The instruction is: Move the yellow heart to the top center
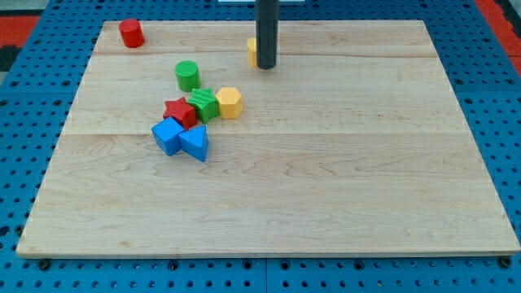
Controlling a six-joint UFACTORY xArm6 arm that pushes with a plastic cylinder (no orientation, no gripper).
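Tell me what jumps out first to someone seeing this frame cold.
The dark rod at the view's top centre, my tip down beside a mostly hidden yellow block. Next, the tight cluster left of centre: red, green, yellow and two blue blocks. A red cylinder sits alone top left.

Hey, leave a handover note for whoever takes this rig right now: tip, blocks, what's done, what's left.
My tip is down at the top centre of the wooden board, right against a yellow block mostly hidden behind the rod; shape unclear, probably the yellow heart.
It already sits near top centre; confirm once the rod clears.
Untouched: red cylinder top left, green cylinder, and a cluster of red star, green block, yellow hexagon and two blue blocks.
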